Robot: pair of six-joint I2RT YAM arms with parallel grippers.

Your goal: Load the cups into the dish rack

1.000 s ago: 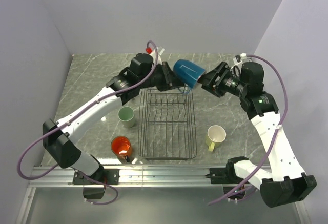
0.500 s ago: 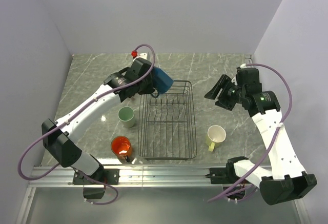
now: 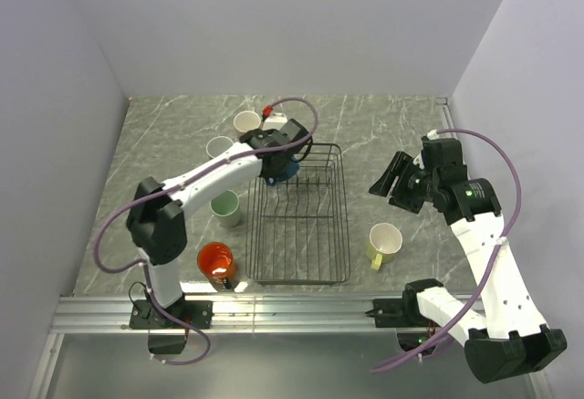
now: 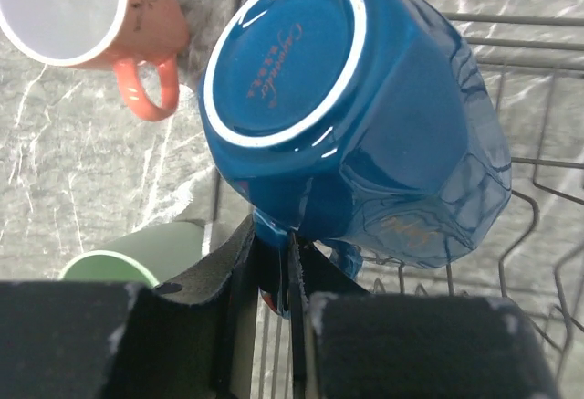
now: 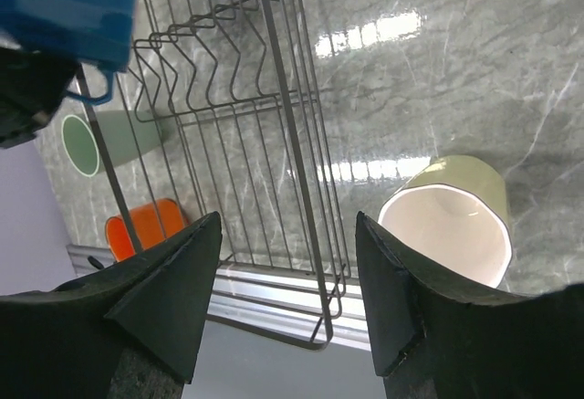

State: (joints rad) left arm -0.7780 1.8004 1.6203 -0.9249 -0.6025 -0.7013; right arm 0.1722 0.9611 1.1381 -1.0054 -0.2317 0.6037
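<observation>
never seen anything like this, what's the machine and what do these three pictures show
Two robot arms are bolted to the near edge of a table. One picture looks down from above; the other two come from cameras on each wrist. The left gripper holds a blue mug over the far end of the wire rack. The right gripper is open and empty. On the table are a green mug, an orange mug, a yellow mug and two pink mugs.

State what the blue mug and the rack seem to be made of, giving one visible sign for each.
Blue mug: probably glazed ceramic; glossy reflections and a pale ring around its base. Rack: likely thin metal wire, dark-coated; slender bent rods.
</observation>
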